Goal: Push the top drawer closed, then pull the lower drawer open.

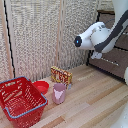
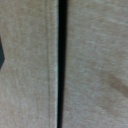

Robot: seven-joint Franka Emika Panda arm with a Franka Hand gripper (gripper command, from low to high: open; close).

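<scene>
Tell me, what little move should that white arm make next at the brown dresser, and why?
Probably ease forward against the top drawer. The arm hides most of the dresser, but that drawer's front seems to sit proud of the lower drawer, so it looks open. The wrist view shows only blurred brown surface with a dark seam, so the arm is already close. The claw itself is hidden.

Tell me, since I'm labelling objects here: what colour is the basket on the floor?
Red, with a blue-grey rim; the basket shows best in the exterior view.

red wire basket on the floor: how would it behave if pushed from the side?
The red basket looks like open wire mesh, so probably light for its size and stiff. Its wide, low shape suggests it would slide on the smooth wooden floor rather than tip. It appears empty, so little would resist a nudge.
</scene>
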